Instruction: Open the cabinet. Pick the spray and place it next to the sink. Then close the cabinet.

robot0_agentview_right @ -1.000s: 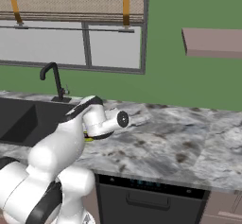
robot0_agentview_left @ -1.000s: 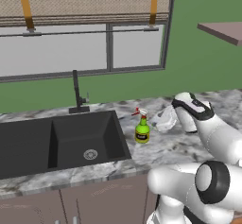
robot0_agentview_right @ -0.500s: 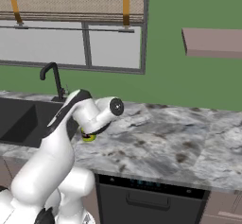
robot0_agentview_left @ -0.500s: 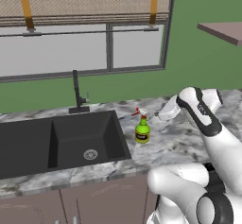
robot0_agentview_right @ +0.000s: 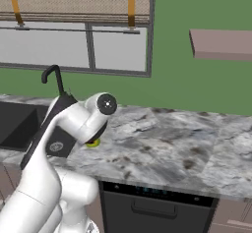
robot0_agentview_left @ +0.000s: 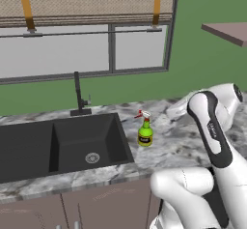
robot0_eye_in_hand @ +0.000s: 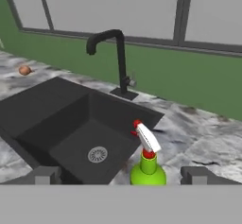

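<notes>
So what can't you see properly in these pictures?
- Spray bottle: right base view, the arm hides all but a green sliver.
- Bottle's bottom: hand view, cut off at the lower edge.
- Sink: left base view, its left end runs off the edge.
- Small orange thing: hand view, too small to name.

Glossy white rounded arm (robot0_agentview_left: 219, 126), black joint bands, grey round cap, small dark label.

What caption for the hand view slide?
Open gripper above the upright green spray bottle on the marble counter, beside the black sink and faucet.
</notes>
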